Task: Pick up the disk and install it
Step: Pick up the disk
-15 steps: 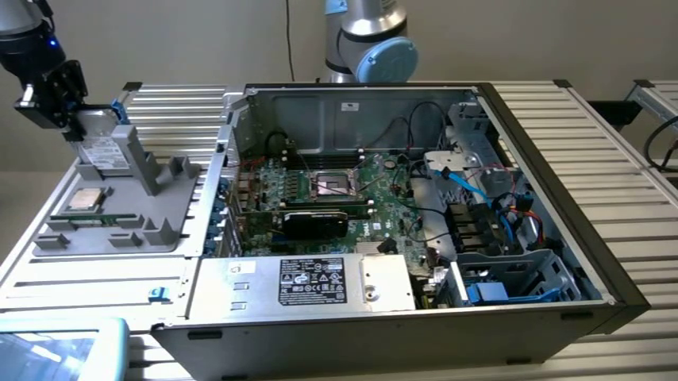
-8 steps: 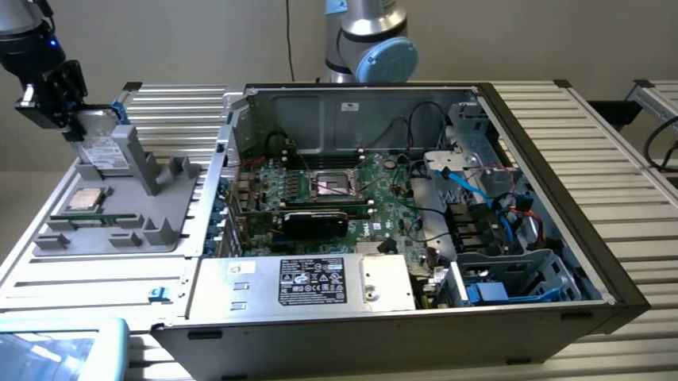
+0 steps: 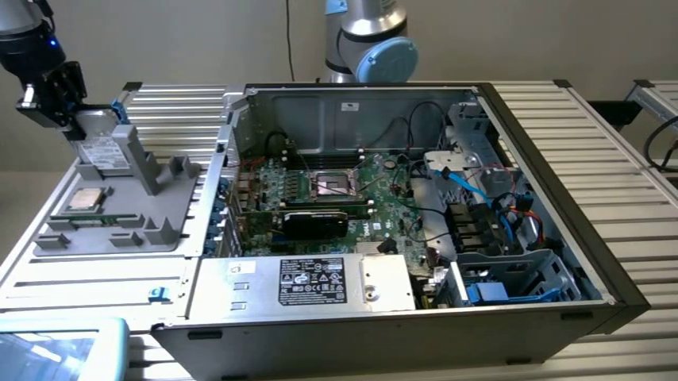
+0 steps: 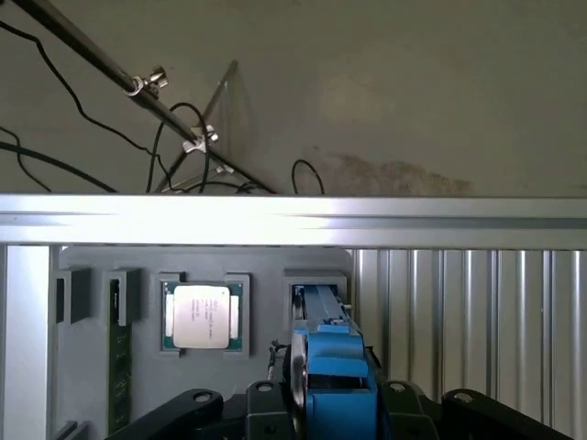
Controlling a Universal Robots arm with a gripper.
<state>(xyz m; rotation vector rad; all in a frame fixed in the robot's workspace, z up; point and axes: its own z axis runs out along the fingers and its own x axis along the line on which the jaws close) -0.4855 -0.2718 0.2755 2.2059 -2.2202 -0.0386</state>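
Pincer [image 3: 72, 117] sits astride the top edge of the disk [image 4: 332, 367]. It's clamped now. The disk stands on edge directly under the pincer, in a slot of the grey holder [image 3: 111, 238] on the table [image 3: 593, 143].

Risks: a grip only on the blue plastic carrier could slip. A crooked pull could bind the disk in its slot and drag the holder along.

Holder pockets: processor chip [image 4: 202, 316] just beside the pincer, memory stick [image 4: 117, 367] one slot further.

Open computer case [image 3: 350, 99], well apart from the pincer, holds the motherboard [image 3: 329, 186], a labelled silver box [image 3: 307, 282] and loose cables [image 3: 471, 186], a likely snag point.

The disk [image 4: 335, 371] is grey-silver, framed in bright blue.
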